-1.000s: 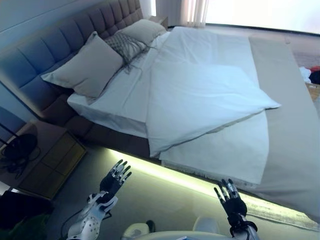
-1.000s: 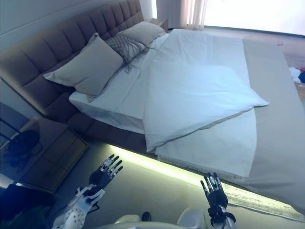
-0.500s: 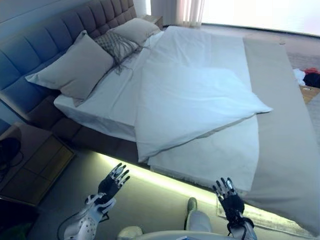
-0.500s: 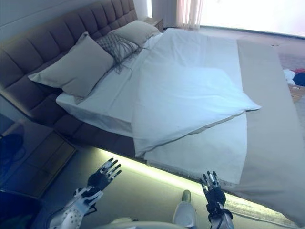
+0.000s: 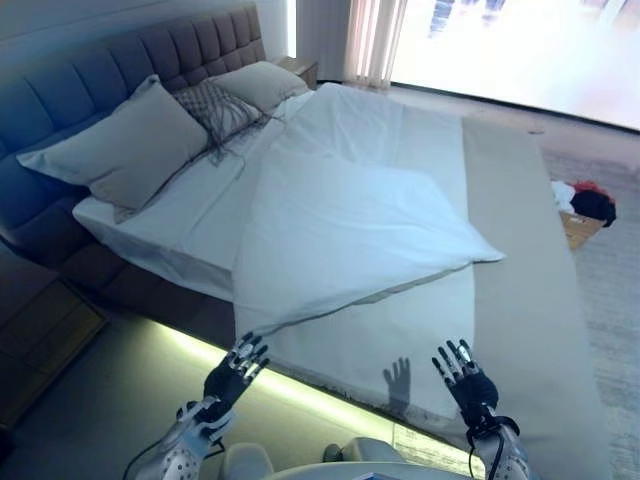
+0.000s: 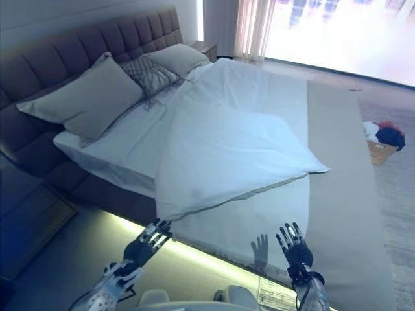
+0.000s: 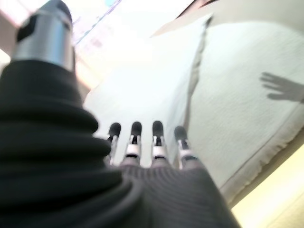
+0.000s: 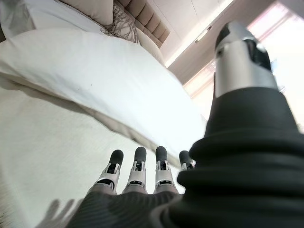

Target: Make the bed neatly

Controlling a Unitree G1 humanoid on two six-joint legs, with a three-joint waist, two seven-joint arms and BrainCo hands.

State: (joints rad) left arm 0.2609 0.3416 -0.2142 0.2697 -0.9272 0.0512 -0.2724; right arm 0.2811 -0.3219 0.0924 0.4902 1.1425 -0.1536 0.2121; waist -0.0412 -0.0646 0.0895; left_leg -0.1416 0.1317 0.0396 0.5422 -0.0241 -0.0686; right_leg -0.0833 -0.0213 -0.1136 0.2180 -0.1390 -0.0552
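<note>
Both hands (image 5: 232, 372) nearer the duvet (image 5: 350, 235)

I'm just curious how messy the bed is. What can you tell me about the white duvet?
The duvet is white, soft-looking cloth, spread over most of the bed but not flat: one part is folded back on a slant, making a pointed flap toward the foot. Its top end stops short of the pillows. Neither hand touches it; the left hand hovers just short of its near corner.

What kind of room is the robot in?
A bedroom, most likely: there is a big bed with a padded headboard, pillows and a rumpled white duvet, plus curtains at a bright window.
</note>
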